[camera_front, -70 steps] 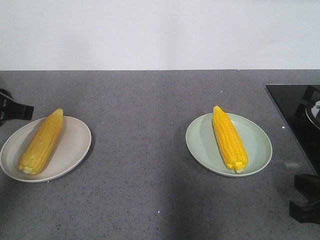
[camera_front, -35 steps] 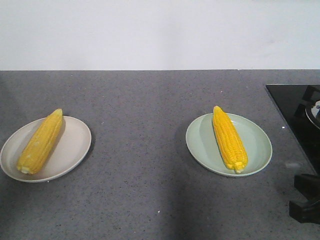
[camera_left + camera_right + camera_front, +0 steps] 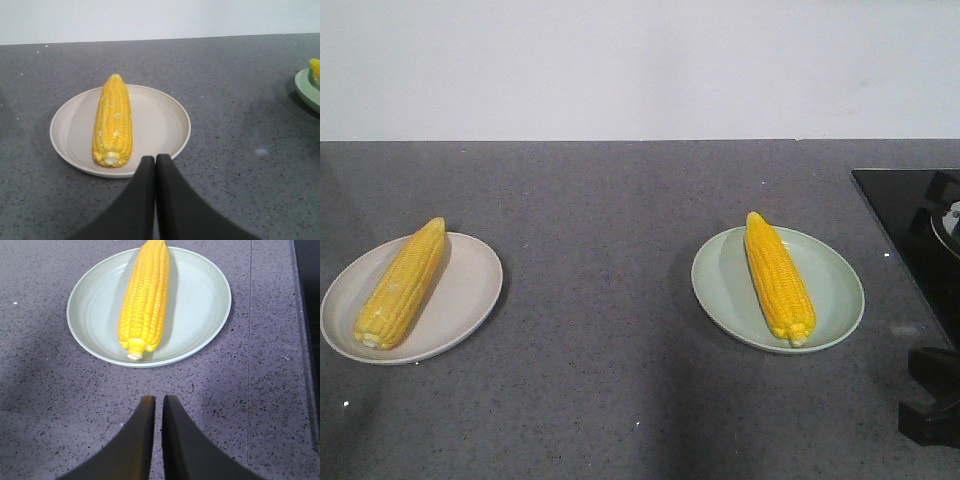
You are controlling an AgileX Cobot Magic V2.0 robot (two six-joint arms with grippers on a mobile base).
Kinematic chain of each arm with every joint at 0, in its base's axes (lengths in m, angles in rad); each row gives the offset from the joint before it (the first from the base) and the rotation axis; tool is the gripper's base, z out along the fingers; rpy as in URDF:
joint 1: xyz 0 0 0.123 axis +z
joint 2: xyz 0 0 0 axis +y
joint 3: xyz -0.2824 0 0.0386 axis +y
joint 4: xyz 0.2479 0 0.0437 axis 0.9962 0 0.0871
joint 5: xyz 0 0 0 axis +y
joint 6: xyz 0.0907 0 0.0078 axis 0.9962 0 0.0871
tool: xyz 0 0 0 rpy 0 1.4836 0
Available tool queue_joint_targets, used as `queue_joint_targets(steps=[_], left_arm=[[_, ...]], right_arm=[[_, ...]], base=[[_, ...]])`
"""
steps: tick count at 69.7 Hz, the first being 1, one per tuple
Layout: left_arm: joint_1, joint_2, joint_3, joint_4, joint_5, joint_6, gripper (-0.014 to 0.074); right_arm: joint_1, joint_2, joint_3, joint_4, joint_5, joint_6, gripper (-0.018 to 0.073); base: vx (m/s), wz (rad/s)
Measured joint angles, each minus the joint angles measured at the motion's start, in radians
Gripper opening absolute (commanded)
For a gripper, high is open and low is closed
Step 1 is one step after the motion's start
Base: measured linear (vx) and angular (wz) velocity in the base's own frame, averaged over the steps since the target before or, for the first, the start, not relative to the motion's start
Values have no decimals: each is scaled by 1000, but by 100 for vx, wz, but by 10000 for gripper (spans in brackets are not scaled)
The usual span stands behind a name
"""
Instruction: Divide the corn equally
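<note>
On grey counter (image 3: 620, 300), two plates, one cob each, left pincer (image 3: 155, 161) closed empty, right pincer (image 3: 158, 401) nearly closed, empty

Speckled grey surface (image 3: 620, 300), stone-like and matt. Both cobs of corn (image 3: 778, 277) show bumpy, slightly shiny kernels. Beige plate (image 3: 460, 300) and pale green plate (image 3: 835, 290) look smooth, satin. Glossy black glass panel (image 3: 905, 215) at right.

smooth black tapered fingers (image 3: 140, 200)

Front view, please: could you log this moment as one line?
beige plate: one corn | green plate: one corn | left gripper shut | right gripper shut
</note>
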Motion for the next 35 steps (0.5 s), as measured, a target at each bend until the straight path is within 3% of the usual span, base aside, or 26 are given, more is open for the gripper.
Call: queue_joint_targets(steps=[18,35], left_arm=[[0,-28,18,-24,-20,19,-9],[0,-28,88,18,-63,25,-9]], right_arm=[[0,0,0,0,0,0,-11],[0,0,0,0,0,0,-11]], base=[[0,0],[0,0]])
